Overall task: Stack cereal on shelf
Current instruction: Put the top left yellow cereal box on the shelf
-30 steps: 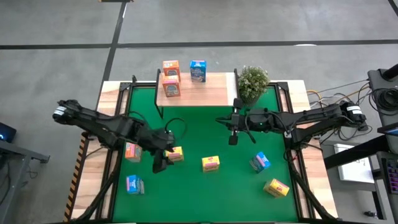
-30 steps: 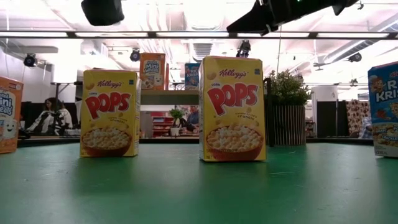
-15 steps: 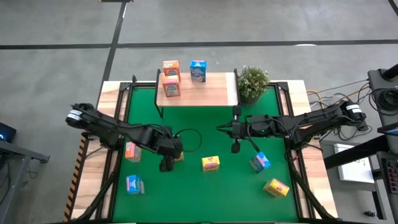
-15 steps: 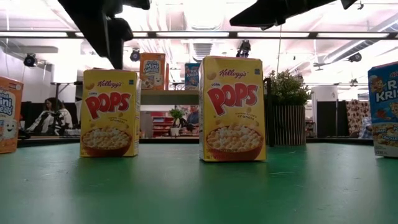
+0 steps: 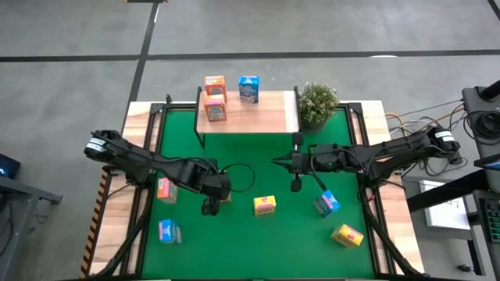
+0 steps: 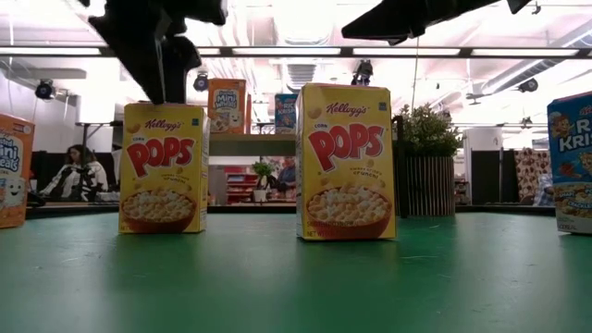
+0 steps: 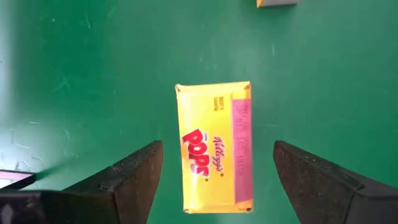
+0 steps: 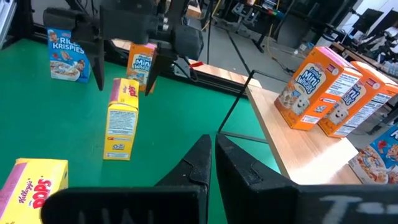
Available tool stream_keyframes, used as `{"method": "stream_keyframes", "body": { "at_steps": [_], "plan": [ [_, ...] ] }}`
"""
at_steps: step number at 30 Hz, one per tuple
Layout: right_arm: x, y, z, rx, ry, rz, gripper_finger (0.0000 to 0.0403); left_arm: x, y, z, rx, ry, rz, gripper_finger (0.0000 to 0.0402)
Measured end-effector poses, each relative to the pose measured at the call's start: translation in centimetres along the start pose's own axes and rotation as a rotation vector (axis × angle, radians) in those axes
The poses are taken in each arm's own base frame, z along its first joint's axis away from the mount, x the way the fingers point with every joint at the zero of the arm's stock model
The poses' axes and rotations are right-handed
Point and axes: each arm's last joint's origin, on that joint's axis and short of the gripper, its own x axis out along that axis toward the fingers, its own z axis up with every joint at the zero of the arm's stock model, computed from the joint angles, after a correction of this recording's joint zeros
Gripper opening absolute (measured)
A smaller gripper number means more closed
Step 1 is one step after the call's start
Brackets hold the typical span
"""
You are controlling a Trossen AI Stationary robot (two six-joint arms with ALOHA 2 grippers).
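Observation:
The shelf (image 5: 258, 115) stands at the mat's far edge and carries two orange-pink cereal boxes (image 5: 216, 111) and a blue one (image 5: 248, 88). A yellow cereal box (image 6: 163, 166) stands upright on the green mat. My left gripper (image 7: 216, 149) hangs over it, open and pointing down, with one finger on either side of the box's top (image 7: 214, 146) and clear of it. A second yellow box (image 5: 265, 205) stands to its right. My right gripper (image 8: 214, 155) is shut on nothing, high above mid-mat (image 5: 295, 184).
Loose on the mat are an orange-pink box (image 5: 165, 190) and a blue box (image 5: 169, 232) at the left, a blue box (image 5: 326, 203) and a yellow box (image 5: 347, 235) at the right. A potted plant (image 5: 316, 105) stands beside the shelf's right end.
My left gripper has come down over the left yellow box and tipped from slanting to pointing nearly straight down; its fingers now reach the level of the box's top. The boxes have stayed put.

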Motion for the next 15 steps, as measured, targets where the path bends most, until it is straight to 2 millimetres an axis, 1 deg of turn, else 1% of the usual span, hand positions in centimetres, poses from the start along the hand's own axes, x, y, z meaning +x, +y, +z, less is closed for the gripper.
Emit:
{"method": "stream_keyframes", "body": {
  "at_steps": [5, 10, 15],
  "plan": [
    [0.0, 0.02, -0.07, -0.002, 0.006, 0.002, 0.0012, 1.2, 0.0, -0.63, 0.003, 0.013, 0.004, 0.0286],
    [-0.01, 0.02, -0.06, -0.001, 0.006, 0.001, 0.0012, 1.13, -0.02, -0.53, 0.01, 0.007, 0.002, 0.0272],
    [-0.01, 0.02, -0.06, -0.001, 0.006, 0.001, 0.0012, 1.09, -0.03, -0.49, 0.013, 0.004, 0.001, 0.0243]
  ]
}}
